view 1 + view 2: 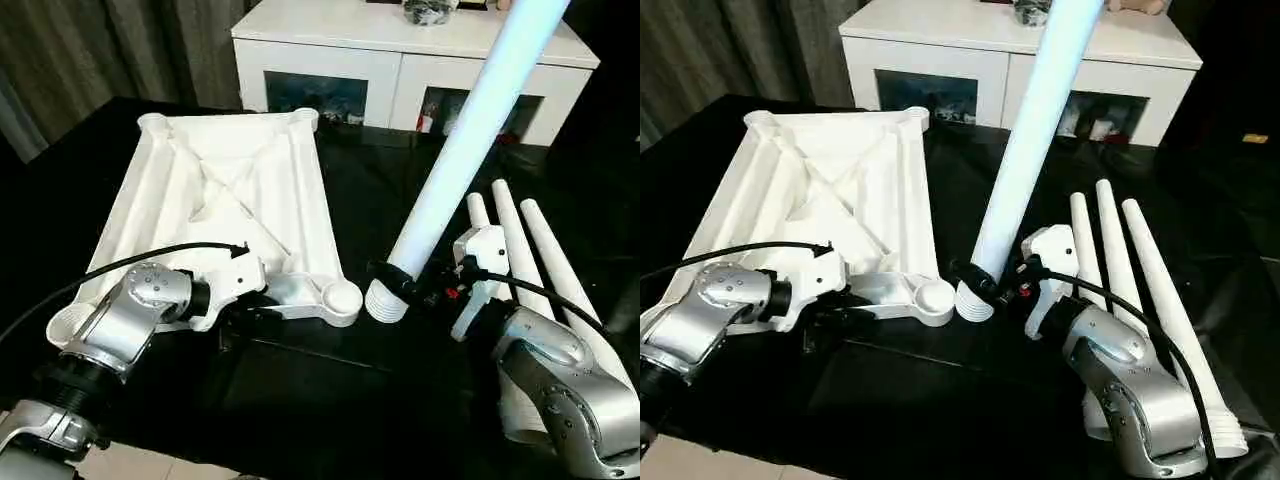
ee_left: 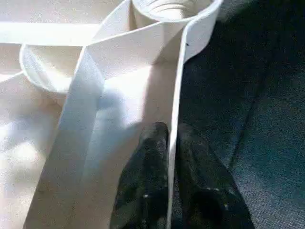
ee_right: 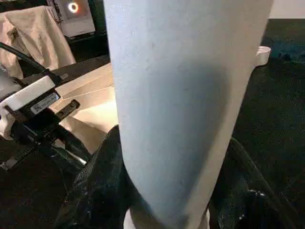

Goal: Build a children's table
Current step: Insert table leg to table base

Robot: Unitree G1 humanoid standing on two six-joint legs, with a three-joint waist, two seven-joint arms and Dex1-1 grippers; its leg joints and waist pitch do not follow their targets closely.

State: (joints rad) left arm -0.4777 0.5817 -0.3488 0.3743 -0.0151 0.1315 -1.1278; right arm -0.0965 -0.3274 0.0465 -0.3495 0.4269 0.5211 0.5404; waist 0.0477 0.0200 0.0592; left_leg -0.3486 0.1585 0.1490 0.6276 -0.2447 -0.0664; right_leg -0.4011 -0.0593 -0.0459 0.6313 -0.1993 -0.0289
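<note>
The children's table top [image 1: 230, 190] lies upside down on the black cloth, ribbed underside up. My left gripper [image 2: 172, 131] is at its near edge, its two black fingers pinched on the thin rim wall [image 2: 178, 86], just short of the near right corner socket [image 1: 343, 297]. My right gripper [image 1: 405, 285] is shut on a long white leg [image 1: 470, 140], which leans up and away to the right. The leg's threaded end [image 1: 385, 300] hangs low, right beside that corner socket and outside it. In the right wrist view the leg [image 3: 186, 95] sits between the dark fingers [image 3: 95, 191].
Three more white legs [image 1: 1120, 260] lie side by side on the cloth to the right, beside my right forearm. A white low cabinet [image 1: 400, 40] with dark glass openings stands behind the table top. A grey curtain [image 1: 80, 50] hangs at the back left.
</note>
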